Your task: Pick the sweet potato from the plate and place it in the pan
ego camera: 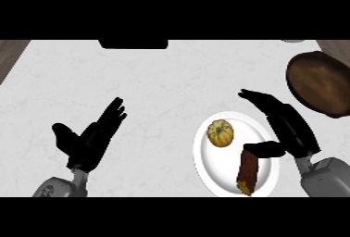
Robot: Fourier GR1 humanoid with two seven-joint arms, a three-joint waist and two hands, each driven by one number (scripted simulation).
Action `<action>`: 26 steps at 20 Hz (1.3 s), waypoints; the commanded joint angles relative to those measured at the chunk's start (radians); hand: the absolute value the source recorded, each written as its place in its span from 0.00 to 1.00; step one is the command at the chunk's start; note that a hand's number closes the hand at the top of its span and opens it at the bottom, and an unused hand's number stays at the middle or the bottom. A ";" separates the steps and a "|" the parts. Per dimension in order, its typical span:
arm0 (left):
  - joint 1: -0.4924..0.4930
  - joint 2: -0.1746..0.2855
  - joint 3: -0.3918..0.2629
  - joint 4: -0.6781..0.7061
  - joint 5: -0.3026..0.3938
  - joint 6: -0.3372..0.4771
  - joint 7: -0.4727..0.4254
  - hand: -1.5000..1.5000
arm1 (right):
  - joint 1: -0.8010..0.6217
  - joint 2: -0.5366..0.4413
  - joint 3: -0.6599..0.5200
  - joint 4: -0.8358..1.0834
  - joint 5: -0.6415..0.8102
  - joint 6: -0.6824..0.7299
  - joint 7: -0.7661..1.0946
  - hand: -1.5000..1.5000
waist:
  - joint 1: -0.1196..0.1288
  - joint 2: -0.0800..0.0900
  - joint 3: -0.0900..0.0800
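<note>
A white plate (215, 173) lies at the lower right of the counter. On it are a reddish-brown sweet potato (247, 172), lying lengthwise near the plate's right side, and a small yellow squash (221, 133). My right hand (292, 132) hovers over the plate's right edge with fingers straight and pointing up-left; its thumb reaches toward the sweet potato's upper end. A dark brown pan (320, 82) sits at the right edge, beyond the plate. My left hand (90, 138) rests open at the lower left, fingers up.
A dark object (133, 44) sits at the counter's far edge, top centre. Wooden floor shows past the counter's left and right corners. A pale object (294, 41) peeks in at the top right.
</note>
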 commanded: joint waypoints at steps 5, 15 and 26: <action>-0.002 -0.009 -0.020 -0.030 0.009 -0.007 0.040 0.50 | -0.123 -0.117 0.225 -0.016 0.189 0.437 0.427 0.00 | 0.026 -0.005 -0.006; 0.002 0.005 0.010 -0.037 0.011 -0.011 0.047 0.50 | -0.234 0.216 0.356 -0.018 0.049 0.975 1.005 0.00 | 0.012 0.000 0.000; -0.010 0.012 0.056 -0.003 0.012 -0.031 0.046 0.50 | -0.230 0.411 0.339 0.111 0.082 0.986 1.189 0.00 | -0.011 0.003 0.003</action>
